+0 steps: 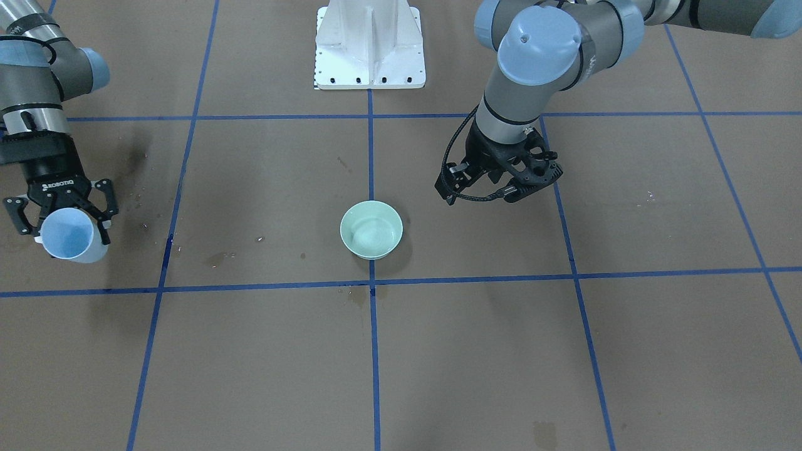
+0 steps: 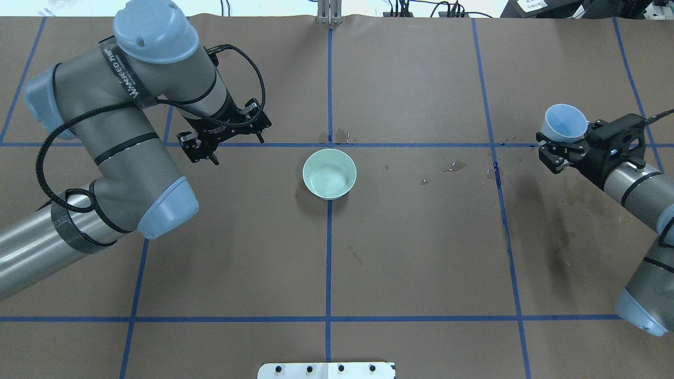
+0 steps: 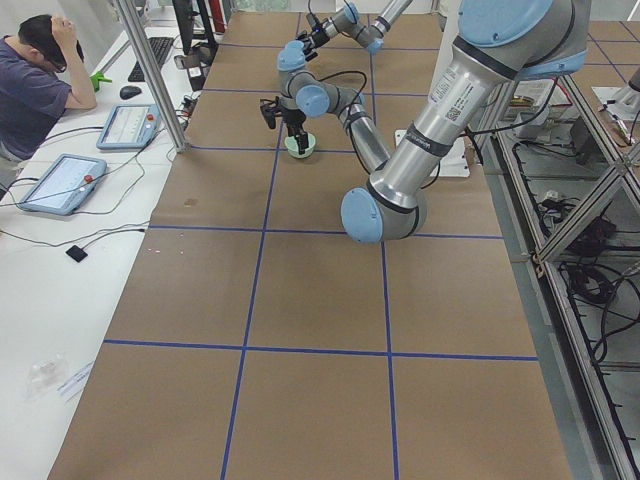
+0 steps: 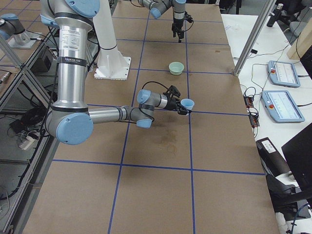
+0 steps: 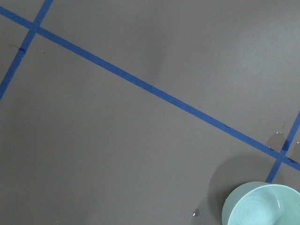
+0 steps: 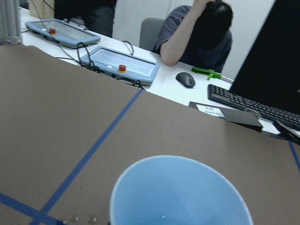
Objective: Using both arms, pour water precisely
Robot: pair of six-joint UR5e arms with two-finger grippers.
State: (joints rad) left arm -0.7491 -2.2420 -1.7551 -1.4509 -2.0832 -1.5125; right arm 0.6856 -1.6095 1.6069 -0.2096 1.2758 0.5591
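Blue cup (image 1: 67,235) pinched between right fingers (image 1: 105,216) | left fingers (image 2: 196,149) spread, empty, near green bowl (image 2: 329,173)

Green bowl (image 2: 329,173) mid-table, left arm (image 2: 131,142) hanging near it, right arm (image 2: 632,181) with blue cup (image 2: 565,122) well apart

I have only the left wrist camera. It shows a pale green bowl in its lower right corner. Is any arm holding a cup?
Observer: Yes. The right gripper is shut on a light blue plastic cup, mouth up, far to the robot's right of the pale green round bowl.
Operator: Does my left gripper hold something?
Observer: No. The left gripper is open and empty, above the brown paper beside the bowl.
Operator: I see drops near the bowl. Are there more?
Observer: Yes. Small wet spots lie between bowl and cup.
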